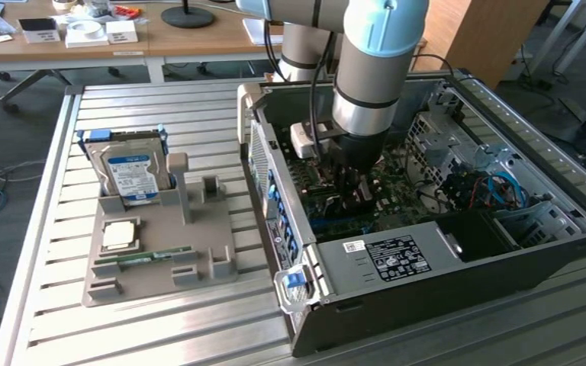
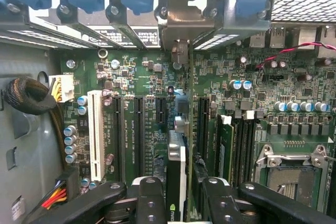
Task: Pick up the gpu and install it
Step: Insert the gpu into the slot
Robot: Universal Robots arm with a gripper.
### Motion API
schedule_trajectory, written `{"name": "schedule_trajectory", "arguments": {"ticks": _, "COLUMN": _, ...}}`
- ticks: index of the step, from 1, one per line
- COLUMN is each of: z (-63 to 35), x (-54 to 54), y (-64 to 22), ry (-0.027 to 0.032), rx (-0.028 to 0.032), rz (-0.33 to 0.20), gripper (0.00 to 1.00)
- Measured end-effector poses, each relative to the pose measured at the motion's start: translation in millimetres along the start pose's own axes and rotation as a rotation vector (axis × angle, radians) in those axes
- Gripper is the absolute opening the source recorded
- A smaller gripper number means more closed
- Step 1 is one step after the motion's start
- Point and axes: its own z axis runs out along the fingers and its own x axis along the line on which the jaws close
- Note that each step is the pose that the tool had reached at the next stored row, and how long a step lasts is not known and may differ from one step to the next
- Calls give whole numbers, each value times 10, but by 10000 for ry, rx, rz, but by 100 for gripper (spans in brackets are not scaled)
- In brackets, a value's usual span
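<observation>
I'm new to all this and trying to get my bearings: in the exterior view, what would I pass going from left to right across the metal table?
Hard drive standing in the grey holder → blue latches on the computer case's near wall → robot arm, whose claw reaches down over the motherboard → blue cables in the drive bay.

Hard drive (image 1: 132,174) upright in grey holder (image 1: 161,263); RAM stick (image 1: 143,258) flat; desk (image 1: 120,42) behind.

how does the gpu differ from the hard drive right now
The gpu is a thin card standing edge-on between the end effector's fingers, over the motherboard inside the computer case; the hard drive is a boxy block with a blue-white label, leaning in the grey holder outside the case. The gpu is gripped; the hard drive sits untouched.
</observation>
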Motion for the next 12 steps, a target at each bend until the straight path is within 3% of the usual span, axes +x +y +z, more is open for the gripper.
{"name": "schedule_trajectory", "arguments": {"ticks": 12, "z": -124, "x": -10, "y": -26, "ry": 18, "rx": 5, "rz": 256, "gripper": 34}}
